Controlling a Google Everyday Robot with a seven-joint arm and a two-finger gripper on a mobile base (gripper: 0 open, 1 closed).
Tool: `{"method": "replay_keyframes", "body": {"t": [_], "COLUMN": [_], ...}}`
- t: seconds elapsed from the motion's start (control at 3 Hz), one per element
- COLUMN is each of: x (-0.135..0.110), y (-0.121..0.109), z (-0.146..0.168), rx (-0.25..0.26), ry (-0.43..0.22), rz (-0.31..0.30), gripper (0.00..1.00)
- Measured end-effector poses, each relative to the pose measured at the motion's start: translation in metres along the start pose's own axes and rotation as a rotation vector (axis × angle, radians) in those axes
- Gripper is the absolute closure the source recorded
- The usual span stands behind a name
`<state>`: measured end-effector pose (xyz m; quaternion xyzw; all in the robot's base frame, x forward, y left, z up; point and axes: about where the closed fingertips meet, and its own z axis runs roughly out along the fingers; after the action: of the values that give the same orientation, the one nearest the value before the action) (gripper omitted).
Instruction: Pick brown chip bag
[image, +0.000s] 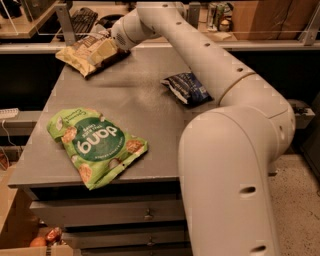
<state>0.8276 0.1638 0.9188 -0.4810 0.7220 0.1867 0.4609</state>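
Note:
The brown chip bag (80, 54) lies crinkled at the far left corner of the grey table (130, 110), tan-gold with a dark panel. My gripper (106, 49) is at the bag's right end, right over it but not yet touching it. My white arm (210, 65) stretches from the near right across the table to that corner.
A bright green "dang" bag (95, 145) lies near the table's front left. A dark blue bag (186, 88) lies at the right, partly behind my arm. Drawers (145, 215) sit below the tabletop. A keyboard (82, 20) and cans (220, 14) stand on the counter behind.

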Motion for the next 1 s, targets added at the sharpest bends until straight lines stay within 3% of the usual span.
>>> {"method": "replay_keyframes", "body": {"t": [0.33,0.67,1.0], "x": [0.0,0.022,0.032], "y": [-0.006,-0.019,-0.021], "z": [0.037,0.067,0.084], "rx": [0.025,0.07,0.086], "ry": [0.029,0.083,0.103], "rz": [0.034,0.094,0.117], "gripper": [0.0,0.02,0.25]}}
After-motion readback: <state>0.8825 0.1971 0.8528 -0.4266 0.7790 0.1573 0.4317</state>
